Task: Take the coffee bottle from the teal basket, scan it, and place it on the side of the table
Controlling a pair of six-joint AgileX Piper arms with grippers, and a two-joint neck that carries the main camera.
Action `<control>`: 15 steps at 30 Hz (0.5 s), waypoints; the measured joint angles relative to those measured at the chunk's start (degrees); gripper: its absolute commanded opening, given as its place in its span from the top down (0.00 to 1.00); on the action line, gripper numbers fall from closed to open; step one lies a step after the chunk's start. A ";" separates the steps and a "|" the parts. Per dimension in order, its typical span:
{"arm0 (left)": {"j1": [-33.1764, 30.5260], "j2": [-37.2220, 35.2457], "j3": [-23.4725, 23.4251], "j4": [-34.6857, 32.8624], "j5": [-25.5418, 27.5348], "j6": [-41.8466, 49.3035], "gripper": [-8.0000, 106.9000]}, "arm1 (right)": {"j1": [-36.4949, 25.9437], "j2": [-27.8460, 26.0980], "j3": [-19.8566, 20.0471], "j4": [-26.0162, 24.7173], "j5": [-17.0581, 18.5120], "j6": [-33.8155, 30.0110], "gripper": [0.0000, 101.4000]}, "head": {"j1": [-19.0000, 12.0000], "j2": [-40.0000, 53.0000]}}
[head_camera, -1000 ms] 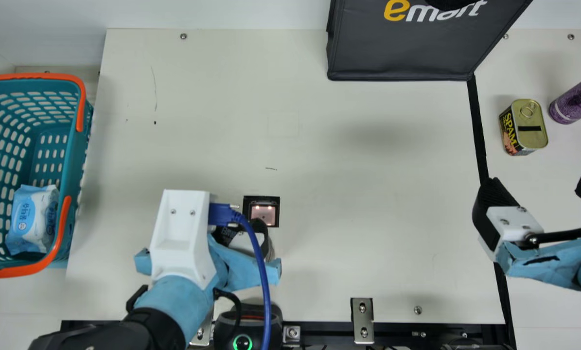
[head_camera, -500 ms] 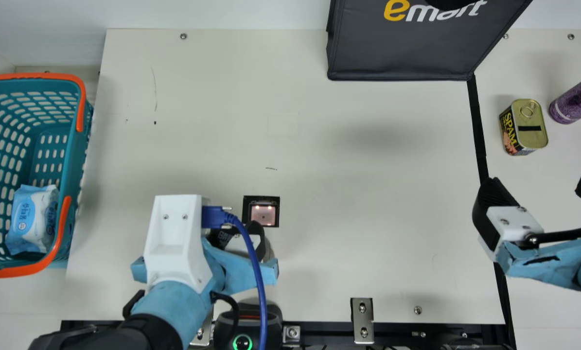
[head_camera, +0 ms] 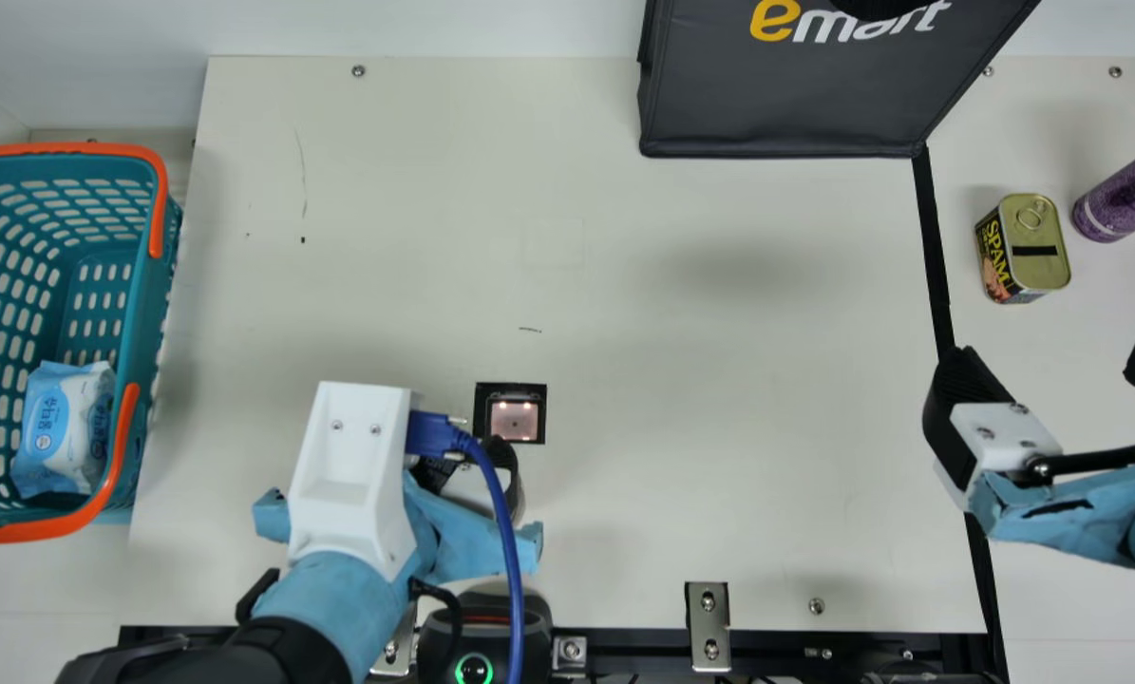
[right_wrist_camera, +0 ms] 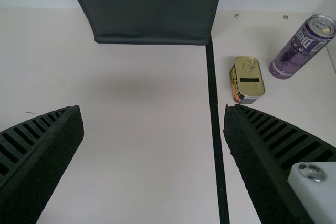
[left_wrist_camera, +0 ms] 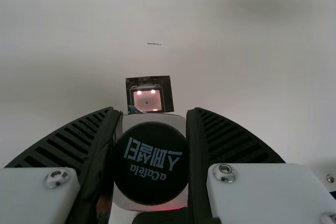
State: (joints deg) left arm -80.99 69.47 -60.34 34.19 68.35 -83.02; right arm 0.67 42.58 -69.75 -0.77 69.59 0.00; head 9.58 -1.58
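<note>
In the main view my left gripper [head_camera: 467,475] is just below the square scanner window [head_camera: 515,420], its arm hiding most of what it holds. The left wrist view shows the coffee bottle [left_wrist_camera: 150,163], black cap facing the camera, squeezed between both fingers of my left gripper [left_wrist_camera: 150,156], beside the lit scanner window [left_wrist_camera: 147,100]. The teal basket [head_camera: 140,313] stands at the main view's left. My right gripper [head_camera: 1051,370] is spread wide with nothing between its fingers; in the right wrist view the right gripper [right_wrist_camera: 153,124] shows bare table between its fingers.
A blue-and-white wipes pack [head_camera: 62,427] lies in the basket. A dark bag [head_camera: 785,95] stands at the table's far edge. Right of the black line are a SPAM can [head_camera: 1023,249] and a purple can [head_camera: 1127,190]. A black device [head_camera: 483,636] sits at the near edge, close to my left arm.
My left gripper, holding the bottle, has shifted slightly toward the near edge, moving a little left and then back right. The right arm has stayed still.
</note>
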 measured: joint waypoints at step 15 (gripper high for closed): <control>4.85 -2.68 2.79 -3.81 -7.17 8.00 1.00 | 0.00 0.00 0.00 0.00 0.00 0.00 0.06 | 0.00 0.00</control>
State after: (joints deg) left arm -76.14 66.79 -57.55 30.38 61.18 -75.02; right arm 0.67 42.58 -69.75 -0.77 69.59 0.00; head 9.58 -1.58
